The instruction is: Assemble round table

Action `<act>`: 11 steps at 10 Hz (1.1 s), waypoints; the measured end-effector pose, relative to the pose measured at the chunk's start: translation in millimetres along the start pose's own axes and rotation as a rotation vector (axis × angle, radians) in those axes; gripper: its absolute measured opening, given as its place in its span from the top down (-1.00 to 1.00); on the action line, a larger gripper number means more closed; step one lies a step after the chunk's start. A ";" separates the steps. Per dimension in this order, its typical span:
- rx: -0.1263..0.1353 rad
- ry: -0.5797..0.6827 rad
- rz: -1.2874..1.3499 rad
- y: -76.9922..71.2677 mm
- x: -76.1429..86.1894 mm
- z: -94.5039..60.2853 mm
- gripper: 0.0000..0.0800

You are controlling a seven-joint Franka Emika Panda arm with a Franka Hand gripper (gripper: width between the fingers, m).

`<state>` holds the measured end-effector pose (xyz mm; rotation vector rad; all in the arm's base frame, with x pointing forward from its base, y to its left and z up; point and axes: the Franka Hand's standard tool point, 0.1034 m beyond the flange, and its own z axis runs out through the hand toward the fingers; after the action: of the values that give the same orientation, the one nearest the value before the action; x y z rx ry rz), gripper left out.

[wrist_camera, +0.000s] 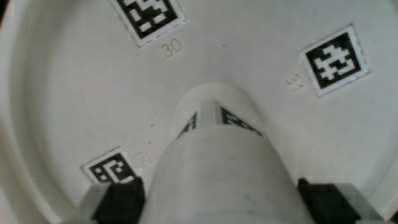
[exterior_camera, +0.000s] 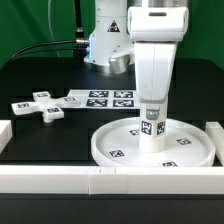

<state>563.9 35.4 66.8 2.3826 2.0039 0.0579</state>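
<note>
The large rimmed round disc (exterior_camera: 150,148) lies flat on the black table near the front border rail, with several tags on its face. The short cylinder leg (exterior_camera: 152,120) stands upright at the disc's centre, a tag on its side. My gripper (exterior_camera: 152,100) comes straight down over the leg and is shut on its upper part. In the wrist view the leg (wrist_camera: 222,150) runs down to the disc (wrist_camera: 231,50), with my black fingertips (wrist_camera: 125,203) on either side. The cross-shaped foot (exterior_camera: 38,105) lies on the table at the exterior view's left.
The marker board (exterior_camera: 102,98) lies flat behind the disc. White border rails run along the front (exterior_camera: 60,180) and at the exterior view's right (exterior_camera: 215,135). A green wall stands behind the table.
</note>
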 end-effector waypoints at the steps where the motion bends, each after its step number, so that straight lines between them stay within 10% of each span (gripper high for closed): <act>1: 0.000 0.000 0.001 0.0 0.0 0.0 -0.02; 5: 0.048 -0.016 0.279 0.1 3.4 -0.5 -0.02; 11: 0.047 -0.026 0.709 0.1 2.8 0.6 -0.02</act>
<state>564.5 38.1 66.2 2.9625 1.0634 -0.0074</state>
